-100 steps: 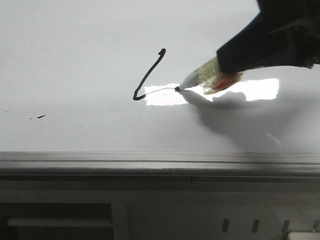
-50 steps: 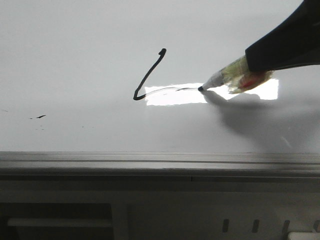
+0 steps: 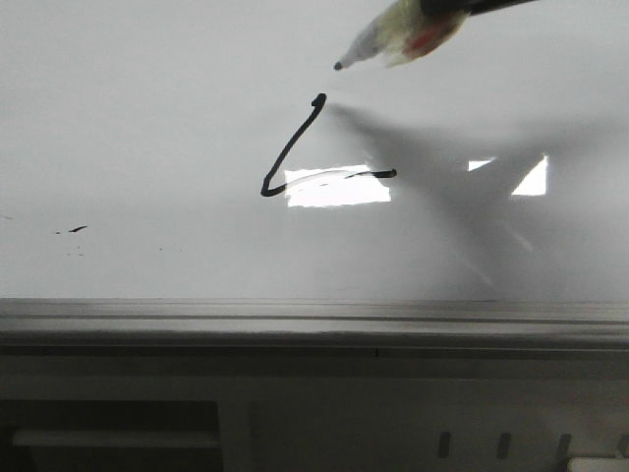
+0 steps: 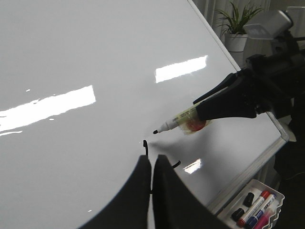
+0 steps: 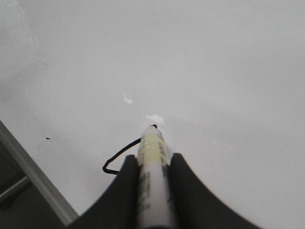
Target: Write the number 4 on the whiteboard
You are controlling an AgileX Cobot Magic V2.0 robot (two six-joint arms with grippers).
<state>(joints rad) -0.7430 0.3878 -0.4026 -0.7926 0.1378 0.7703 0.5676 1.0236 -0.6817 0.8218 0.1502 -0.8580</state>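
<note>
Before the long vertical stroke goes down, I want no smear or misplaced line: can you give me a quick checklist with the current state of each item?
1. Slanted stroke and crossbar of the number 4 drawn: ok.
2. Vertical stroke present: not ok, not yet drawn.
3. Marker gripped by right gripper: ok.
4. Marker tip off the whiteboard: ok; its shadow lies apart from the tip.
5. Left gripper shut, holding nothing, away from the marker: ok.
6. Tip lined up for the vertical's start: cannot tell.
</note>
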